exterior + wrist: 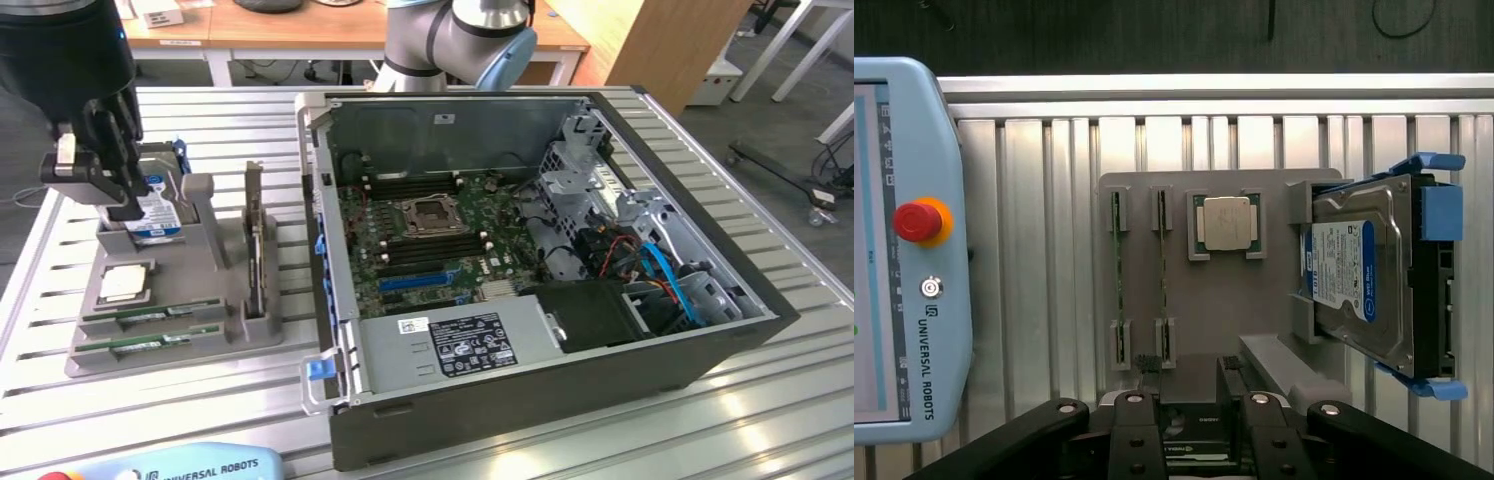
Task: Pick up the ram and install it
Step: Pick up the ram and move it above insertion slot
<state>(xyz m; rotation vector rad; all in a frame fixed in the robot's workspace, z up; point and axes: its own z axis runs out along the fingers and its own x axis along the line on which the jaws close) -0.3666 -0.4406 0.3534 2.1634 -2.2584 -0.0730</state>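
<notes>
Green ram (1118, 270) sits on edge in the grey holder (1199, 310), a twin stick (1163, 265) just beside it, both untouched. My gripper (118, 190) hovers over the holder near the blue-labelled hard drive (1354, 280), holding nothing; it is part open. A skewed descent could nudge the twin or clip the CPU (1226, 222). An upright expansion card (254, 235) stands between holder and open computer case (534, 400); the teach pendant (939, 160) lies near.

Open computer case (534, 400), hard drive (1349, 285), processor (1227, 222), teach pendant (914, 300)
</notes>
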